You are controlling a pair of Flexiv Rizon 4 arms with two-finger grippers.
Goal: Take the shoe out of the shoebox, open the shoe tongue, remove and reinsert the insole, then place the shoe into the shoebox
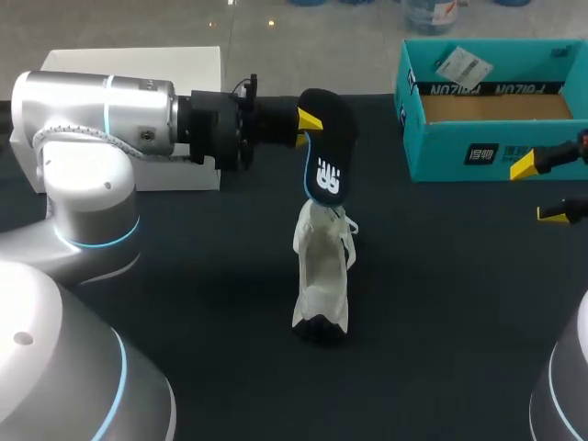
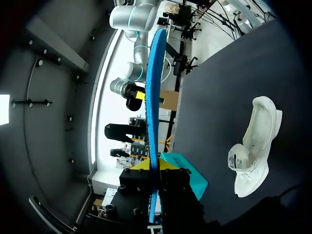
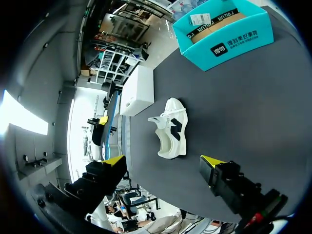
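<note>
Left hand (image 1: 312,124) pinches the insole (image 1: 326,152) by one end; the rest hangs free above the shoe (image 1: 322,276), apart from it. The shoe rests on the bench (image 1: 184,276), unheld. Right hand (image 1: 539,190) is spread wide beside the shoebox (image 1: 459,152), well apart from the shoe.

Risks, as judged:
- The insole could buckle or twist at the shoe's opening.
- An unsteadied shoe may skid or tip under the push.
- The tongue may fold over the opening.
</note>
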